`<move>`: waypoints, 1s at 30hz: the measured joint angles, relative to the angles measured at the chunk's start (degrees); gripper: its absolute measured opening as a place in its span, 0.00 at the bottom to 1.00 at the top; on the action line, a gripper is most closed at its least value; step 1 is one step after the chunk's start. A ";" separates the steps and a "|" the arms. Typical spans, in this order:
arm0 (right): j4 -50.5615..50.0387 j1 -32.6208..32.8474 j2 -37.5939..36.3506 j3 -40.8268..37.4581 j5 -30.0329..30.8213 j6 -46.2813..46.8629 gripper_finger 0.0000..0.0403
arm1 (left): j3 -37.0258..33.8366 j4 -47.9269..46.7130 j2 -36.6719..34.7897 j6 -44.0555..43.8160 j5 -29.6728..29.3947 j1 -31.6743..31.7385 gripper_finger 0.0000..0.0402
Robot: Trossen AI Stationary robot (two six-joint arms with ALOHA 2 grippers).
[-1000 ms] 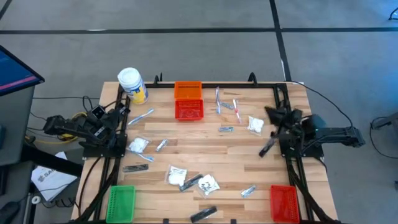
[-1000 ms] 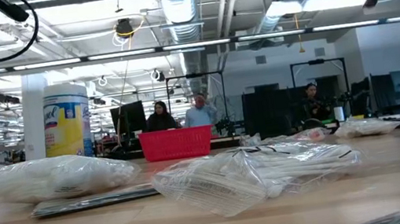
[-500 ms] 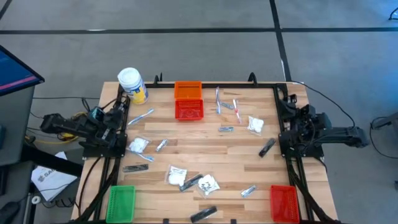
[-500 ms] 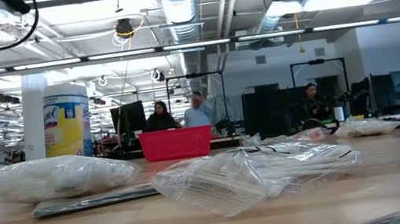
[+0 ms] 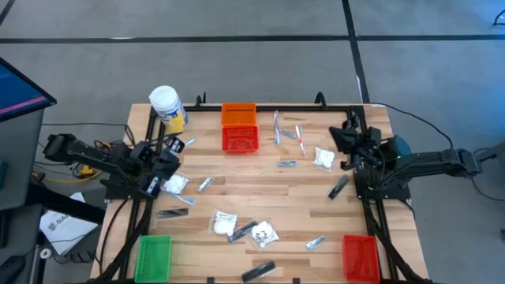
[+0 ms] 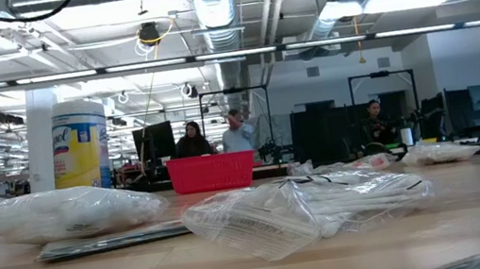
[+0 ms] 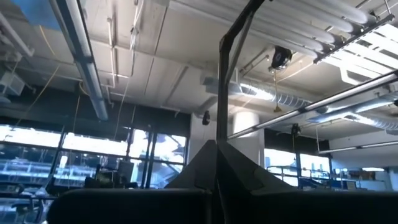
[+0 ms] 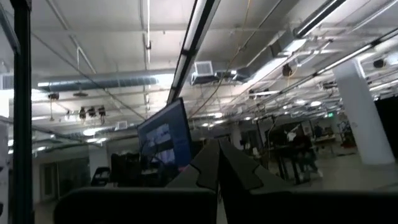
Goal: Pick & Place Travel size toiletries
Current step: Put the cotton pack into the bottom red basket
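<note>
Both arms swinging in from the bench edges, nothing lifted yet
Clear-wrapped white packets [image 6: 313, 205] and grey foil sachets [image 5: 315, 242] lie scattered mid-bench; left jaws [image 5: 168, 158] and right jaws [image 5: 341, 140], pressed together and empty, now reach inward: first pick starting

Both arms have swung inward over the table [image 5: 268, 193] edges.

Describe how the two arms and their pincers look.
Both arms are dark, jointed links. The left pincer and right pincer each end in two dark, pointed fingers. Yellow cables run by the left arm's base; a teal patch marks the right arm.
</note>
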 joint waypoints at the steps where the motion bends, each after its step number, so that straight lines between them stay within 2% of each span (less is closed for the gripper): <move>1: -2.03 0.46 1.12 0.79 0.02 0.33 0.00 | 0.00 0.05 0.25 -0.76 0.00 0.00 0.00; 3: -8.35 0.98 2.76 3.10 0.24 1.31 0.00 | 0.00 0.12 0.29 -1.58 -0.02 0.02 0.00; 5: -18.78 0.62 3.35 6.60 1.68 3.50 0.00 | 0.02 0.12 -0.03 -1.55 0.00 0.00 0.00; 10: -46.24 -1.01 4.34 15.92 11.26 11.32 0.00 | 0.02 0.06 -0.98 -1.77 0.00 0.00 0.00; 12: -52.72 -1.80 6.40 17.79 14.94 14.50 0.00 | 0.02 -0.36 -0.98 -2.87 0.02 0.02 0.00; 15: -59.09 -3.16 7.80 18.55 16.57 16.33 0.00 | 0.02 -0.85 -0.96 -3.05 0.01 0.00 0.00; 19: -63.09 -4.03 8.77 18.85 16.25 16.52 0.00 | 0.02 -0.79 -0.98 -2.96 0.00 0.01 0.00; 21: -65.86 -4.03 9.41 18.86 13.66 18.48 0.00 | 0.02 -0.81 -0.98 -2.91 0.02 0.00 0.00; 23: -69.60 -4.03 9.93 18.88 8.54 21.31 0.00 | 0.02 -0.77 -0.87 -2.91 0.00 0.02 0.00; 26: -77.98 -3.73 10.12 18.86 2.72 27.01 0.00 | 0.02 -0.77 -0.89 -2.89 0.00 0.01 0.00; 30: -90.74 0.12 12.14 18.77 3.26 37.78 0.00 | 0.02 -0.77 -0.87 -2.89 0.00 0.01 0.00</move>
